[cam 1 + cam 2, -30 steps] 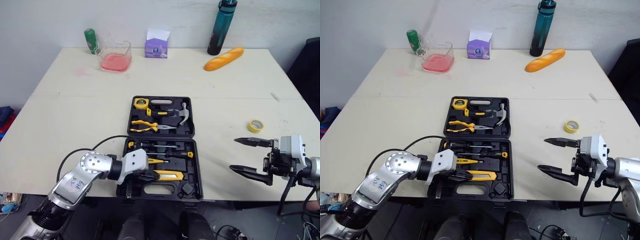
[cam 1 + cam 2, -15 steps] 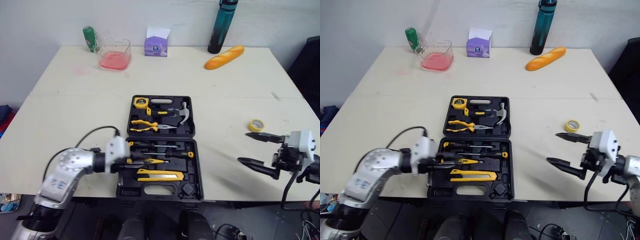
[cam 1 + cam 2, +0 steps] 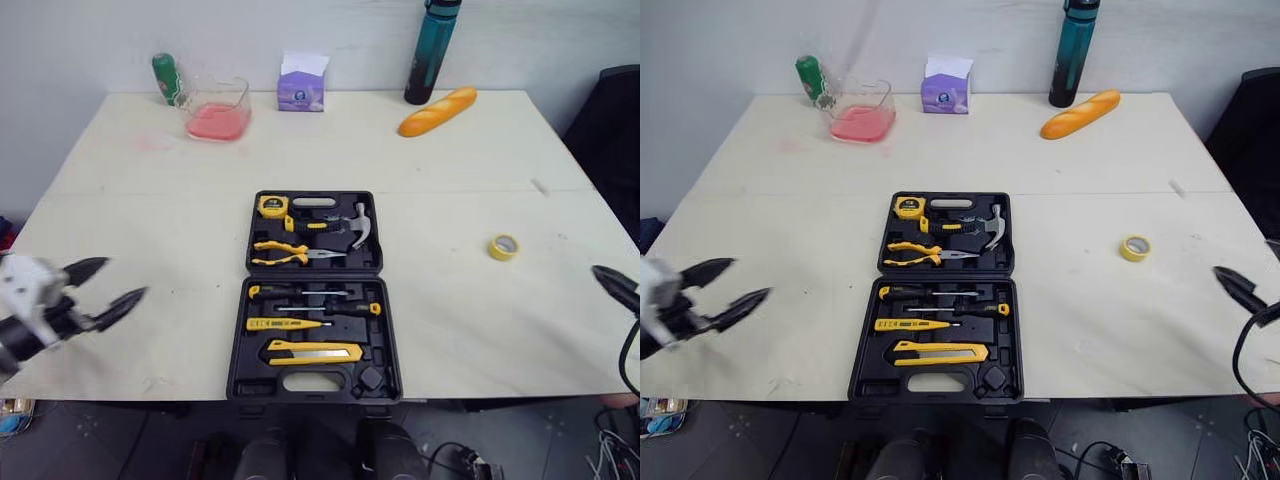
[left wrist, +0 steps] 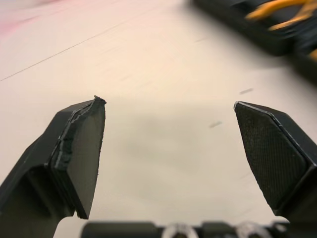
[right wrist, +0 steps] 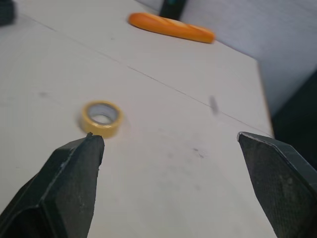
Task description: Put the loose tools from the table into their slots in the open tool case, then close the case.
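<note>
One small yellow roll of tape [image 3: 503, 247] lies flat on the pale wooden surface [image 3: 450, 180], with its hole facing up. It looks like the only loose thing near the black plastic tool case [image 3: 314, 276]. I think it is the next thing to pick up, but I cannot tell if the case has a slot for it.

The case sits open in the middle of the surface. Its long side runs away from the robot, and the hinge goes across. A hammer, pliers, a tape measure, screwdrivers and a knife already sit in their slots. The roll is on the right side of the case, well apart from it.

The right pincer [image 5: 168, 136] is near the right edge of the surface. Its two black fingers are spread wide and hold nothing. The roll lies a little ahead of it and a bit to its left, toward the case.

The left pincer [image 3: 126, 277] is also wide and holds nothing. It is far off on the other side of the case.

So the right arm is much nearer to the roll. It would need to reach forward and inward and come down over the ring.
</note>
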Controlling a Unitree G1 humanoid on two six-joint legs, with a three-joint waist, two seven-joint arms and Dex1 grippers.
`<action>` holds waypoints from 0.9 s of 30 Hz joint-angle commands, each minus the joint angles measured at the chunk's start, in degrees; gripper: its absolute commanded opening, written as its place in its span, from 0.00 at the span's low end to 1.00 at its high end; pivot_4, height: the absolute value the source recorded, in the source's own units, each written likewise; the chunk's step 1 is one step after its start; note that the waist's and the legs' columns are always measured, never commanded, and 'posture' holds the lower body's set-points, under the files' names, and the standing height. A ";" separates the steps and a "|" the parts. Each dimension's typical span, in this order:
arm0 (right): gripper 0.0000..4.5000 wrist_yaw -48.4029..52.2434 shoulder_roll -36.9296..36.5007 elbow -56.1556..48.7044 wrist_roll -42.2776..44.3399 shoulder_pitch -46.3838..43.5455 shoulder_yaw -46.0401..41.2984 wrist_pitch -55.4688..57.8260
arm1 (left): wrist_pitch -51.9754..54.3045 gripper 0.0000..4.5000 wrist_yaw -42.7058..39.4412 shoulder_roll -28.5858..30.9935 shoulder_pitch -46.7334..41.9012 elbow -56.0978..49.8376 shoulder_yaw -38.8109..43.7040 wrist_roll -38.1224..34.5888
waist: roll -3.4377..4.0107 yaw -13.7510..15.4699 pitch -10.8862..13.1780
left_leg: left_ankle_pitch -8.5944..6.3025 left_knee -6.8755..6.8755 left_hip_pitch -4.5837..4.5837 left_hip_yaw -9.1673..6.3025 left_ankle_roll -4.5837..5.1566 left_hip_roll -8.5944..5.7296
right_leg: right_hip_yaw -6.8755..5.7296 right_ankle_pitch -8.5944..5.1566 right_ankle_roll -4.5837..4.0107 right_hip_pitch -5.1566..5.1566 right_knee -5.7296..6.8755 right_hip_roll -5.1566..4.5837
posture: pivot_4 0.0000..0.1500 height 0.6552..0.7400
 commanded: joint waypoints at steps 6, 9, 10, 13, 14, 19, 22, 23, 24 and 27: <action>1.00 -10.17 1.20 5.95 -1.78 1.88 -3.17 -6.48 | -4.52 0.97 6.30 -3.34 5.01 6.65 6.35 1.39 | -0.03 -0.70 0.02 | -0.31 0.01 0.00 -0.02 -0.24 0.13 | 0.14 -0.01 -0.02 0.00 -0.04 -0.20 | 1.00 1.00; 1.00 -11.98 1.85 6.79 -1.35 1.79 -3.30 -7.29 | -4.89 0.97 6.80 -3.76 5.86 5.87 6.29 1.21 | -0.02 -0.84 0.01 | -0.39 0.00 0.00 -0.02 -0.40 0.19 | 0.37 -0.03 -0.06 -0.01 -0.03 -0.20 | 1.00 1.00; 1.00 -12.63 2.23 6.92 -1.06 1.52 -3.35 -7.50 | -4.79 0.97 6.72 -3.95 6.27 5.24 6.20 0.89 | -0.02 -0.89 0.01 | -0.40 0.00 0.00 -0.01 -0.42 0.20 | 0.41 -0.04 -0.08 -0.03 -0.03 -0.17 | 1.00 1.00; 1.00 -13.13 3.17 6.68 -0.80 0.92 -2.37 -7.82 | -4.39 0.97 6.78 -4.25 6.84 3.68 5.72 0.24 | -0.02 -1.02 0.02 | -0.39 -0.01 0.00 0.03 -0.40 0.28 | 0.45 -0.05 -0.10 -0.04 -0.05 -0.07 | 1.00 1.00; 1.00 -13.12 3.27 6.69 -0.83 0.65 -2.00 -7.75 | -4.15 0.97 6.78 -4.30 6.83 3.08 5.55 0.00 | -0.02 -1.06 0.02 | -0.37 -0.01 0.01 0.08 -0.36 0.30 | 0.49 -0.05 -0.10 -0.07 -0.05 -0.05 | 1.00 1.00; 1.00 -13.65 3.72 4.49 -0.91 -0.62 -0.43 -5.22 | -3.45 0.97 6.53 -4.53 6.00 -2.68 4.65 -1.54 | -0.02 -1.02 0.02 | -0.42 -0.01 0.04 0.14 -0.43 0.35 | 0.58 -0.06 -0.11 -0.08 -0.03 0.00 | 1.00 1.00; 1.00 -11.89 3.68 1.14 0.19 -1.48 0.91 -1.89 | -1.51 0.97 5.58 -4.46 5.47 -6.63 3.47 -3.43 | -0.01 -0.99 0.01 | -0.42 -0.01 0.03 0.15 -0.43 0.36 | 0.61 -0.06 -0.11 -0.09 -0.03 0.00 | 1.00 1.00; 1.00 -11.13 3.59 -0.68 1.12 -2.24 1.44 -0.11 | -0.70 0.97 5.00 -4.11 5.15 -8.34 2.72 -4.24 | 0.00 -0.98 0.01 | -0.42 -0.01 0.04 0.15 -0.42 0.36 | 0.62 -0.06 -0.11 -0.09 -0.03 -0.01 | 1.00 1.00; 1.00 -9.91 3.35 -2.59 2.14 -3.11 2.16 1.45 | 0.02 0.97 3.95 -3.59 4.57 -10.12 1.76 -5.29 | 0.00 -0.96 0.02 | -0.39 -0.01 0.04 0.15 -0.38 0.36 | 0.62 -0.06 -0.11 -0.09 -0.02 0.00 | 1.00 1.00; 1.00 -7.91 1.75 -7.91 3.64 -4.46 4.33 8.71 | 2.44 0.97 1.50 -1.92 3.13 -14.96 -0.51 -7.58 | 0.01 -0.93 0.02 | -0.33 0.00 0.03 0.16 -0.27 0.37 | 0.63 -0.06 -0.11 -0.10 0.01 0.03 | 1.00 1.00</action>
